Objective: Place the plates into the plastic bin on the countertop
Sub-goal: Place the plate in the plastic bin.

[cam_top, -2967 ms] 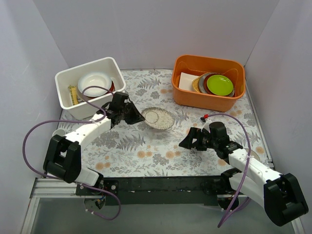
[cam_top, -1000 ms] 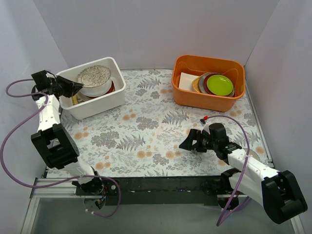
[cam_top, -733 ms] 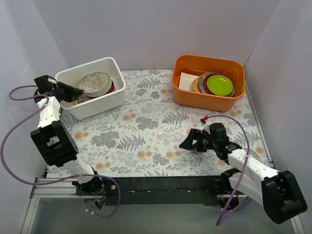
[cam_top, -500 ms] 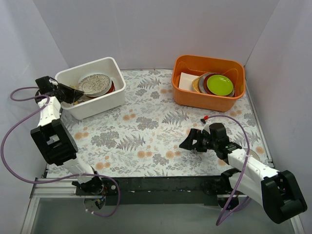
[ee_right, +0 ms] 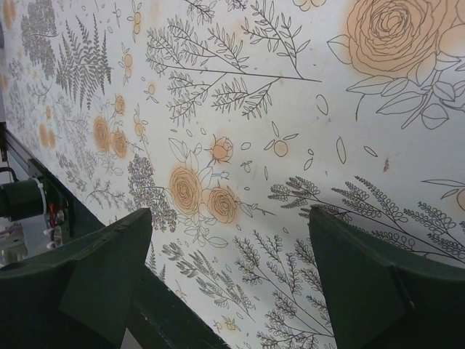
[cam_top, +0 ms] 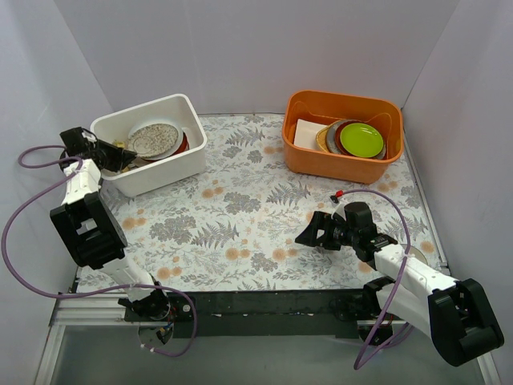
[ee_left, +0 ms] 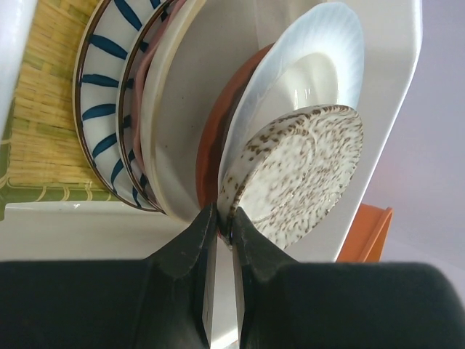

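- Pinching the speckled beige plate (ee_left: pixel 305 174) by its near rim, the left fingers (ee_left: pixel 211 231) are almost fully closed, with only the thin edge between them.
- The plate is inside the white plastic bin (cam_top: pixel 189 108) at the far left of the counter (cam_top: pixel 256 216). It tilts over the small white plate (ee_left: pixel 320 65) and appears to lean on it. The red-brown plate (ee_left: pixel 207 156) and the striped plates (ee_left: pixel 102 109) are stacked behind.
- It looks like glazed ceramic, so it is probably stiff, fairly heavy and slick, and likely to chip against the other crockery.
- The rim is the only practical place to hold it. Such a narrow pinch could let it pivot, so a low, gentle release seems wise.
- The right fingers (cam_top: pixel 309 235) are spread wide and hold nothing. They hover just above the bare counter, well apart from the bin.
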Motion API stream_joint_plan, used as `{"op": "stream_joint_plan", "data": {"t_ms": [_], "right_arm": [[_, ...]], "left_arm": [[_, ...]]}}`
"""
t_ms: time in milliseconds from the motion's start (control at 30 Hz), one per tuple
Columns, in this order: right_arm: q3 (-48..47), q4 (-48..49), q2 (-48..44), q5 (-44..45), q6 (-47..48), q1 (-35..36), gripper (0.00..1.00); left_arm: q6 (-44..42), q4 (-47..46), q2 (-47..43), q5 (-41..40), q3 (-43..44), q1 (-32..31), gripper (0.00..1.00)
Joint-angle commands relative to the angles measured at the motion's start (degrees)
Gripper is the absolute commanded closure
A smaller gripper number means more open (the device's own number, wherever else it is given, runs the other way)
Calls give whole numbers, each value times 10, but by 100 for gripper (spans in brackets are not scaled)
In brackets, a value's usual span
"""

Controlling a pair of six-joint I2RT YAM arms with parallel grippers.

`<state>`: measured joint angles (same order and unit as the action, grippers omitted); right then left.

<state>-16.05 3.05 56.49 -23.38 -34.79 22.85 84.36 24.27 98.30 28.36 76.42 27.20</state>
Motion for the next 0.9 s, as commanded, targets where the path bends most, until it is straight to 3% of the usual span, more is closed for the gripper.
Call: {"op": "stream_joint_plan", "data": {"t_ms": [0, 333, 533, 867], "right_arm": [[-3, 14, -1, -11, 4, -4, 4], [-3, 10, -7, -12, 5, -5, 4], [-2, 5, -14, -10, 7, -7, 4], [-2, 1, -21, -11, 8, -9, 4]], "left_arm": [[5, -26, -6, 6, 5, 4, 90], [7, -29, -18, 11, 7, 3, 71], [8, -29, -30, 12, 1, 3, 41], [-10, -13, -86, 9, 2, 3, 16]]}}
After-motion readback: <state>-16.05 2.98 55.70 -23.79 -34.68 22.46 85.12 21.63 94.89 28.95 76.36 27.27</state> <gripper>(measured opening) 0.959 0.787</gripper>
